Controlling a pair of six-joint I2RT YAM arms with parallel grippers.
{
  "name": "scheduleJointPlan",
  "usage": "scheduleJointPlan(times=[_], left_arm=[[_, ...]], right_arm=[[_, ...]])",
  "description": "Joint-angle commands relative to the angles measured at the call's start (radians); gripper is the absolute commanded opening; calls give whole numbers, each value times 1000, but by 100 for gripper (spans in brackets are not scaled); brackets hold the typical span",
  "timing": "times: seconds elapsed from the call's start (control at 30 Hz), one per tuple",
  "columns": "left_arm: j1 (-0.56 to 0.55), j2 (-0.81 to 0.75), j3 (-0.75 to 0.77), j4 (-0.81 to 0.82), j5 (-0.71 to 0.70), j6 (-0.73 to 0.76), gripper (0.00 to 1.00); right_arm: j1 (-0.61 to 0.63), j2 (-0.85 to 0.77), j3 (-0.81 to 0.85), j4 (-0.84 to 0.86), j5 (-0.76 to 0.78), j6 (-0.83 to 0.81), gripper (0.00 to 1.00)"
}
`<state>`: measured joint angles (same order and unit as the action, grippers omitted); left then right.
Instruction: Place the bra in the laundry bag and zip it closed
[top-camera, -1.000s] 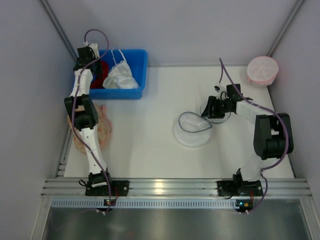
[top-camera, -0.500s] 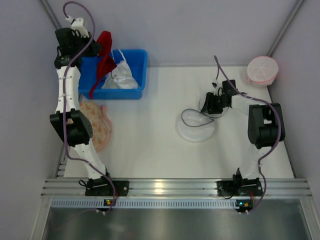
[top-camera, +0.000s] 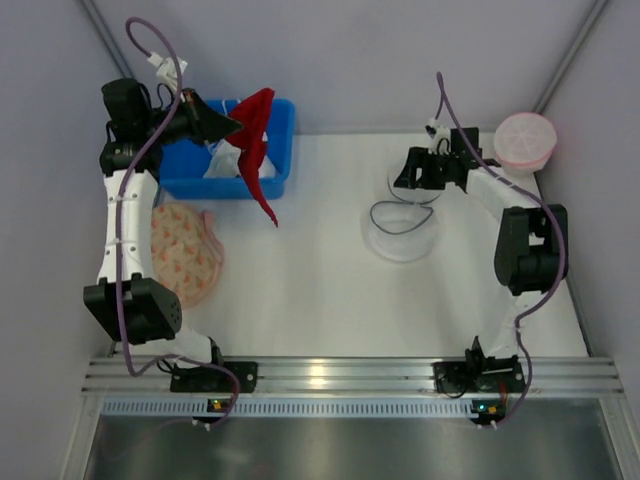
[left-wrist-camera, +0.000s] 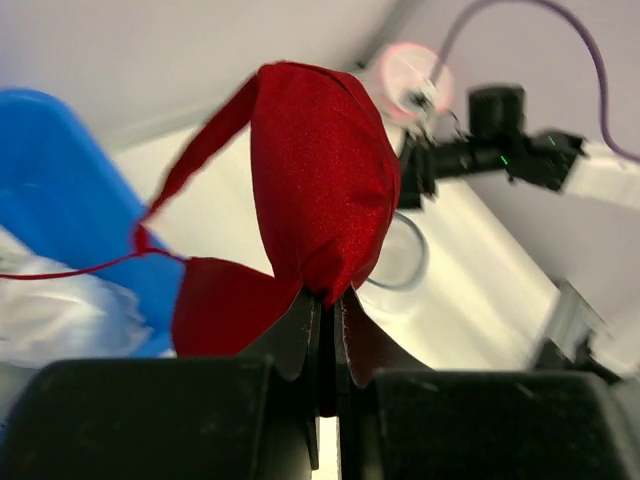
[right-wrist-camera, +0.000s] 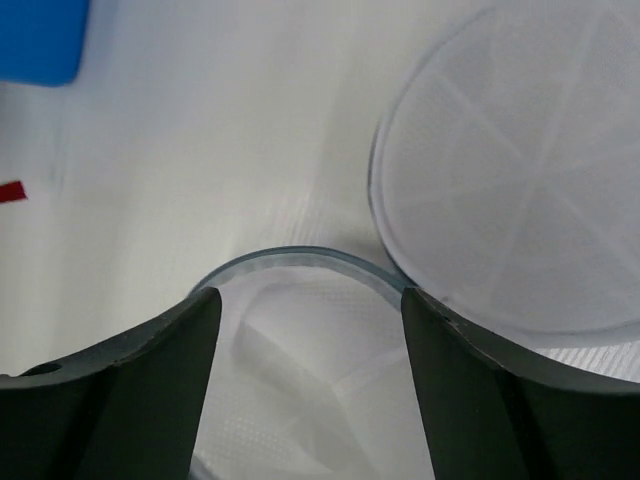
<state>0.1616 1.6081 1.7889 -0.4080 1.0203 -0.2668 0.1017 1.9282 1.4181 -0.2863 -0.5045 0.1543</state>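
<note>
Left hand (left-wrist-camera: 325, 300): pressed together on one cup of the bra (left-wrist-camera: 315, 190). I see the bra held in the air over the right end of the blue bin (top-camera: 200, 182), with a strap hanging below.

Right hand (right-wrist-camera: 308, 300): fingers spread wide at the dark rim of the laundry bag (top-camera: 400, 240). The bag lies on the worktop (top-camera: 300, 290), well apart from the bra.

top: high overhead, far | wrists: close behind jaws | shared: laundry bag (top-camera: 402, 236)
</note>
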Motion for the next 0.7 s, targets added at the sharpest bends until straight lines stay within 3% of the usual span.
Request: scheduleJointPlan(times=[0.0, 0.17, 0.3, 0.37, 0.53, 0.67], left_arm=[[-43, -125, -120, 41, 191, -26, 0], [-112, -236, -301, 40, 270, -60, 0], [-192, -301, -388, 40, 320, -81, 0], [-236, -324, -420, 38, 340, -107, 0], [-316, -352, -456, 38, 389, -156, 0], [-388, -362, -462, 38, 409, -173, 0]], right_arm=[[-5, -193, 61, -7, -136, -45, 75], [3, -398, 21, 18, -241, -145, 85], [42, -637, -59, 94, -255, -433, 98], [76, -714, -131, 124, -256, -520, 99], [182, -808, -90, -87, -302, -729, 99], [358, -831, -91, -163, -215, -837, 100]])
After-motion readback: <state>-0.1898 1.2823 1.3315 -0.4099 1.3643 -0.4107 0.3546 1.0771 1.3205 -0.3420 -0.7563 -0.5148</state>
